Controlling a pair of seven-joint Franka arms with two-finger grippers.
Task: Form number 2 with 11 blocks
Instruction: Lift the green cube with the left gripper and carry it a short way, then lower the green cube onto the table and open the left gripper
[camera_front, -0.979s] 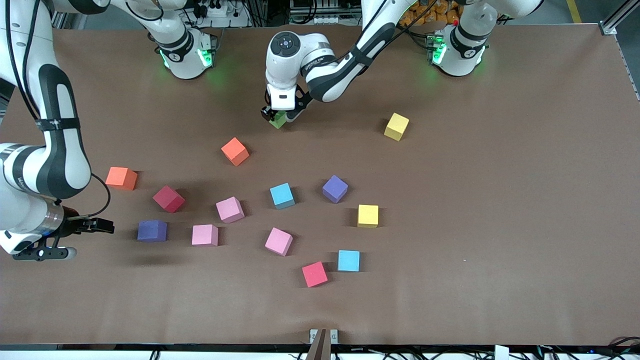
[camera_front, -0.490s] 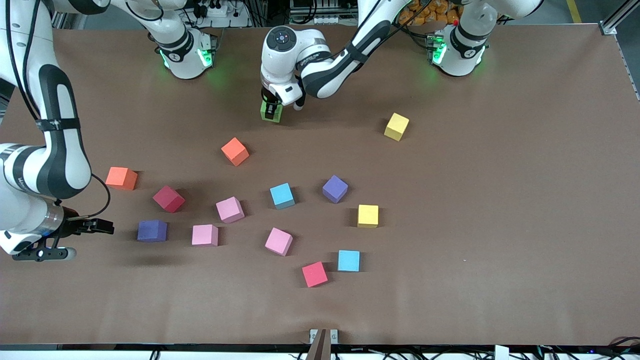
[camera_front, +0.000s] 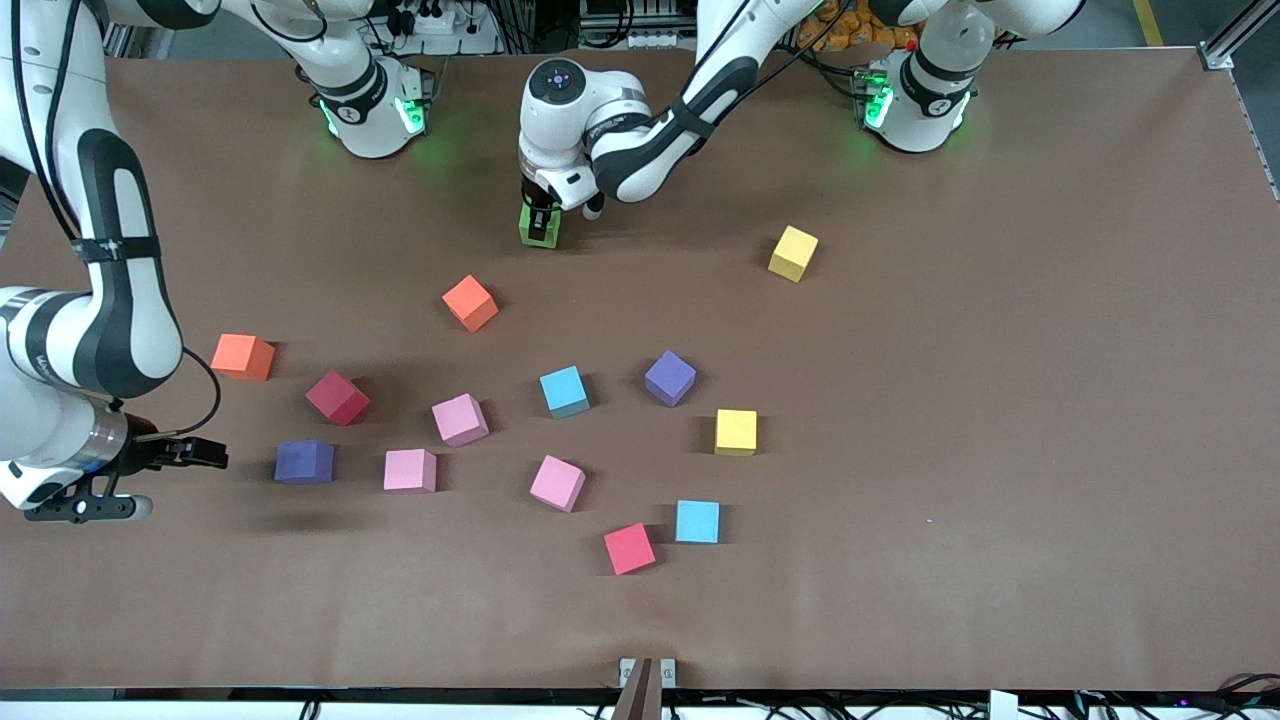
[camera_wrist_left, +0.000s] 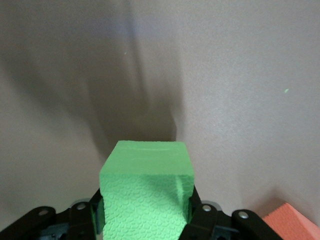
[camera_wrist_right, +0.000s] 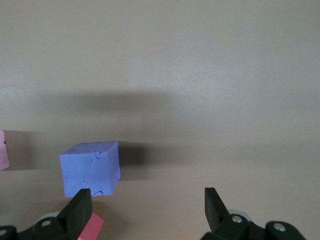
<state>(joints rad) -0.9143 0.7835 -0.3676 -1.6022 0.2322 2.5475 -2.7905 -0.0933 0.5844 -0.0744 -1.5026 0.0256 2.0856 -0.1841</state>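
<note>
The left arm's black two-finger gripper (camera_front: 541, 218) clamps a small matte green cube (camera_front: 539, 229) (fingers on two of its faces) close to the brown table (camera_front: 1000, 400). A small matte orange cube (camera_front: 470, 303) lies nearer the camera than that gripper. The right arm's black gripper (camera_front: 190, 470) waits open beside a small matte purple cube (camera_front: 304, 462).

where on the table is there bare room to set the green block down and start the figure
Bare table runs from the two yellow blocks to the left arm's end. Another free strip lies nearer the camera than the red block. The middle cluster is crowded. The left gripper holds the green block; the right gripper waits open beside the purple block.
</note>
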